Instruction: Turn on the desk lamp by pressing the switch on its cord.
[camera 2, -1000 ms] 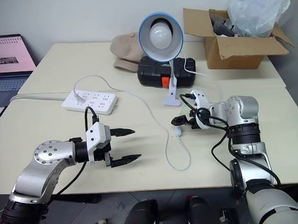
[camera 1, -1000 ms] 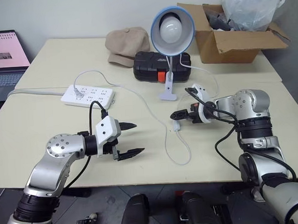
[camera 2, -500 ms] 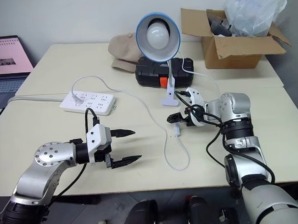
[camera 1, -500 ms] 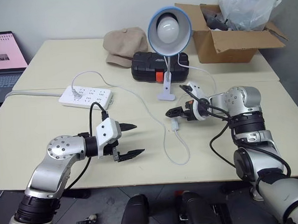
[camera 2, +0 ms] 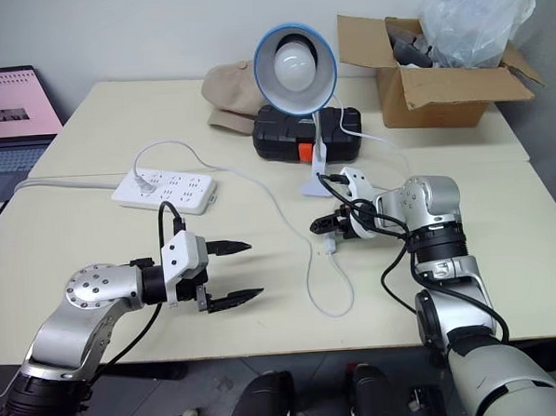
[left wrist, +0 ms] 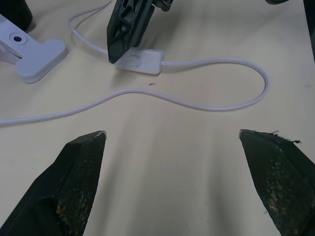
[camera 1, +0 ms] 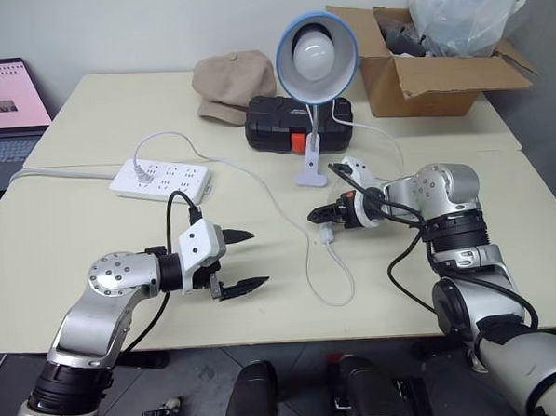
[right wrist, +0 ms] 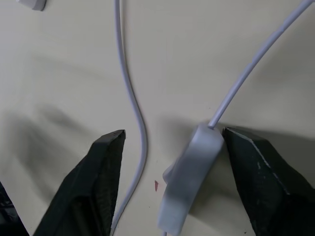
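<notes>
The desk lamp [camera 1: 316, 43], with a light-blue shade and a white bulb, stands unlit on its white clamp base [camera 1: 312, 174]. Its thin white cord [camera 1: 258, 176] runs from the power strip and loops across the table. The small white switch [camera 1: 328, 233] on it stands on its narrow side. My right gripper [camera 1: 316, 215] hangs over the switch [right wrist: 192, 182], open. The switch lies between the fingers, against one fingertip [right wrist: 246, 162], with a strand of cord [right wrist: 132, 93] beside it. My left gripper [camera 1: 248, 261] hovers open over bare table to the left, holding nothing.
A white power strip [camera 1: 160, 180] lies at the left. A tan cap [camera 1: 237, 82] and a black case [camera 1: 300, 121] sit behind the lamp. A cardboard box [camera 1: 430, 74] with a plastic bag stands at the back right, and a laptop [camera 1: 7, 101] at the far left.
The picture has shifted a little with the camera. My right gripper's fingers stand somewhat closer together around the switch. The left arm has kept still.
</notes>
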You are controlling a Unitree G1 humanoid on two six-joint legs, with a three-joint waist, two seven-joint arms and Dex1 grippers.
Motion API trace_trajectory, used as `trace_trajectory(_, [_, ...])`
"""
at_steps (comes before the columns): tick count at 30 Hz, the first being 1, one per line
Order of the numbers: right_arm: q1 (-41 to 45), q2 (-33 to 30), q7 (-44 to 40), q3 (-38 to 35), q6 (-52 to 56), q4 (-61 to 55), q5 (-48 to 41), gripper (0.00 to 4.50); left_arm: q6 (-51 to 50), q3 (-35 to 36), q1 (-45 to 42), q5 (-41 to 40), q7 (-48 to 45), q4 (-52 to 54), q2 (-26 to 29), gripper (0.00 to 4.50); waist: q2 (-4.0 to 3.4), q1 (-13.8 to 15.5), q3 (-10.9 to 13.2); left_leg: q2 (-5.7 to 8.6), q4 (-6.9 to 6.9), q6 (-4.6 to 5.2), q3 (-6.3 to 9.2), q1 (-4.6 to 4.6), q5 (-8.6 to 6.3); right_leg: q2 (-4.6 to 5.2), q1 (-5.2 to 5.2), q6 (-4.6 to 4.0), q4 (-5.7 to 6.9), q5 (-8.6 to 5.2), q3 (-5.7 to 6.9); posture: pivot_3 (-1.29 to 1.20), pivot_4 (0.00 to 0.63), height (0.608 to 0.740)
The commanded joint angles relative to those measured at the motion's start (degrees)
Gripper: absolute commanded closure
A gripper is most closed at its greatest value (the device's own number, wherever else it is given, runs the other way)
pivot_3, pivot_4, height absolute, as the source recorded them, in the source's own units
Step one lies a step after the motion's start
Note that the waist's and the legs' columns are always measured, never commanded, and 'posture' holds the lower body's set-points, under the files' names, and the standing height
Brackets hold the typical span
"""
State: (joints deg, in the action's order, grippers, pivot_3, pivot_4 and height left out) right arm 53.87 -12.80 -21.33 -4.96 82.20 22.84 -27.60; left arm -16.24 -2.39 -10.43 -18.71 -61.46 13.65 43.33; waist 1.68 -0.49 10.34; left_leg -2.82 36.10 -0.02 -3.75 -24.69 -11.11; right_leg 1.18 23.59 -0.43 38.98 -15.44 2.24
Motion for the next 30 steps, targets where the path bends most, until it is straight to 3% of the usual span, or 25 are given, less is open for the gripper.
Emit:
trace_trajectory(1, [0.57, -0.87, -0.92, -0.13, -3.38, 0.60, 0.89, 2.22, 1.23, -0.07, -0.73, 0.04, -0.09, 0.61, -0.29, 0.00, 0.00, 0.00, 0.00, 0.00, 0.00, 0.00, 0.00, 0.00, 0.00, 0.00, 0.00, 0.00, 0.00, 0.00, 0.00, 0.00, 0.150, 0.740])
trace_trajectory(7, [0.47, -1.33, -1.26, -1.29, -3.87, 1.72, 0.94, 3.56, 1.21, -0.09, -0.91, -0.16, -0.22, 0.44, -0.39, 0.00, 0.00, 0.01, 0.00, 0.00, -0.01, 0.00, 0.00, 0.00, 0.00, 0.00, 0.01, 0.00, -0.01, 0.00, 0.00, 0.00, 0.150, 0.740])
trace_trajectory(11, [0.21, -1.18, -1.15, -2.77, -2.51, 0.58, 0.39, 4.16, 0.13, 0.92, -1.43, -1.27, -0.56, 0.31, -0.16, 0.00, 0.00, 0.01, 0.00, 0.00, -0.01, 0.00, 0.00, 0.00, 0.00, 0.00, 0.00, 0.00, 0.00, 0.00, 0.00, 0.00, 0.150, 0.740])
trace_trajectory(18, [0.63, -0.80, -0.21, -6.81, -1.09, -2.24, -0.65, 4.17, -3.49, 3.28, -2.71, -3.89, -0.47, 0.34, 0.65, 0.00, 0.00, 0.02, 0.00, 0.00, -0.02, 0.00, 0.00, 0.00, 0.00, 0.00, 0.01, 0.00, -0.01, 0.00, 0.00, 0.00, 0.150, 0.740])
trace_trajectory(24, [-2.75, -2.40, -2.59, -10.39, -10.57, -11.55, -2.74, 4.18, -15.12, 7.56, -13.45, -11.39, 5.85, -2.48, -2.83, 0.00, 0.00, 0.49, 0.00, 0.03, 0.01, 0.01, 0.11, -0.09, 0.01, 0.00, 0.04, 0.01, 0.00, 0.00, 0.12, 0.00, 0.150, 0.740])
trace_trajectory(30, [-8.30, -5.76, -11.06, -10.96, -13.86, -22.75, -9.41, 4.18, -26.91, 7.53, -22.93, -20.89, 5.97, -3.54, -6.75, 0.00, 0.00, 0.28, 0.00, 0.05, -0.01, 0.01, 0.02, -0.10, 0.00, 0.00, 0.01, 0.08, -0.08, 0.01, 0.02, 0.00, 0.150, 0.740])
